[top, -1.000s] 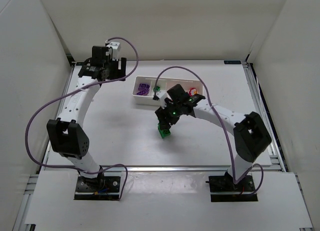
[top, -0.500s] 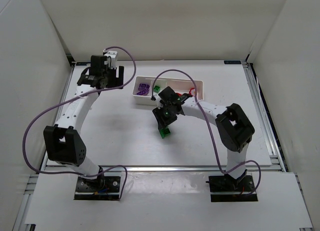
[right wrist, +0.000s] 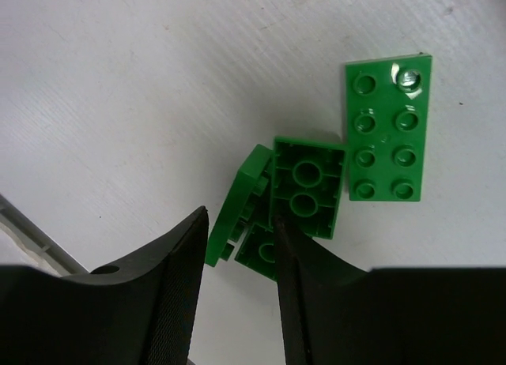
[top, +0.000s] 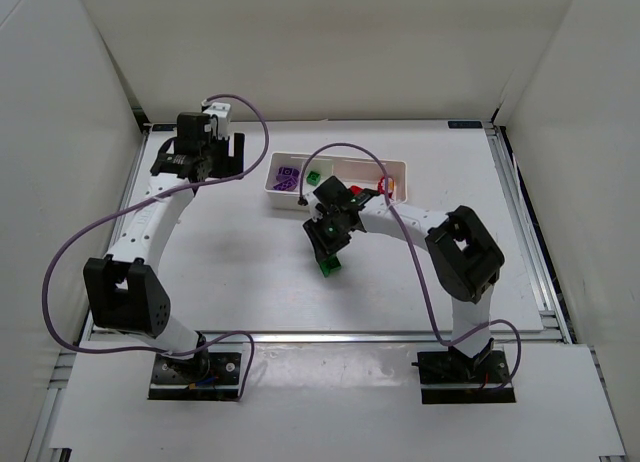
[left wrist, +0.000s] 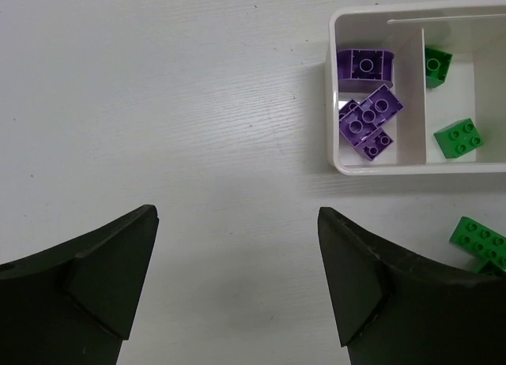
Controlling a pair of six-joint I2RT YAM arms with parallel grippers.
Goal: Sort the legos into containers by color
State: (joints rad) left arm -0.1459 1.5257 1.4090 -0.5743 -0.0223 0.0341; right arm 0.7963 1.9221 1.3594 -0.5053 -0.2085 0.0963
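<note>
The long white tray (top: 340, 160) lies at the back centre. It holds purple legos (top: 288, 177) in its left compartment, two green ones (top: 314, 178) in the middle and red ones (top: 385, 188) on the right. My right gripper (top: 328, 246) is low over a small cluster of green legos (top: 331, 266) on the table. In the right wrist view its jaws (right wrist: 239, 223) stand narrowly open around a tilted green lego (right wrist: 241, 199), with a gap at the left pad. Beside it lie an upturned green brick (right wrist: 308, 183) and a flat green plate (right wrist: 391, 128). My left gripper (top: 228, 154) is open and empty, left of the tray.
The left wrist view shows the tray's left wall (left wrist: 332, 96), several purple bricks (left wrist: 368, 116), two green bricks (left wrist: 458, 136) in the middle compartment, and a green brick (left wrist: 478, 237) on the table. White walls surround the table. Purple cables loop over both arms.
My right arm's elbow has swung left and the gripper has edged slightly lower over the green legos. My left arm has drawn back a little to the left.
</note>
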